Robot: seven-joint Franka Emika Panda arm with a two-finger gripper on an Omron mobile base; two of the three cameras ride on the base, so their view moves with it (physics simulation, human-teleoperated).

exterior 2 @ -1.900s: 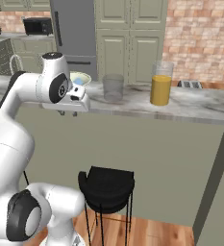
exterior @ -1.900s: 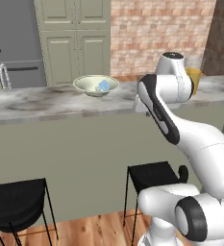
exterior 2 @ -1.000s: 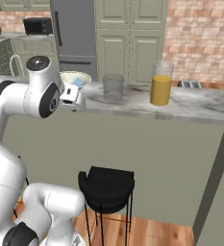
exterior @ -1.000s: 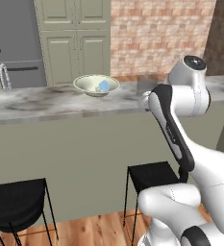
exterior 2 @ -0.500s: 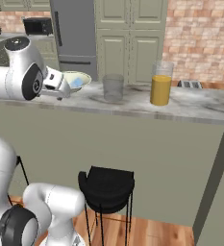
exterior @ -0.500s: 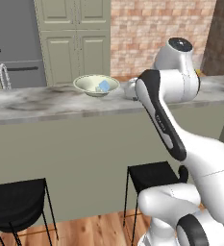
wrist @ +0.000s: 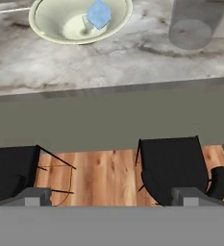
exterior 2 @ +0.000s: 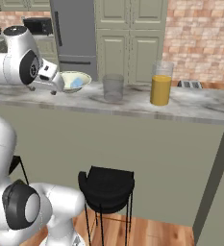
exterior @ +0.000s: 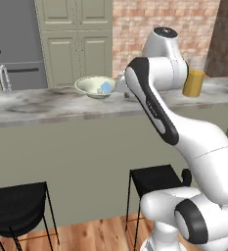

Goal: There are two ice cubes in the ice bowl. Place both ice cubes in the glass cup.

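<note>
Gripper (exterior 2: 53, 86) near bowl (wrist: 80, 19), state not discernible. Ice (wrist: 98, 14) in bowl; cup (wrist: 192, 23) at bowl's 3 o'clock on bench (wrist: 108, 57).

Counter is holding 1 ice bowl (wrist: 80, 19), w/ 1 pale-blue ice cube (wrist: 99, 14) showing in it; can't tell a 2nd apart. 1 clear glass cup (exterior 2: 113, 88) is standing nearby, plus 1 taller glass of orange liquid (exterior 2: 160, 84). 2 black stools are sitting under the counter: (exterior: 18, 211) & (exterior: 154, 179). 1 fridge (exterior 2: 75, 33) is standing behind.
</note>
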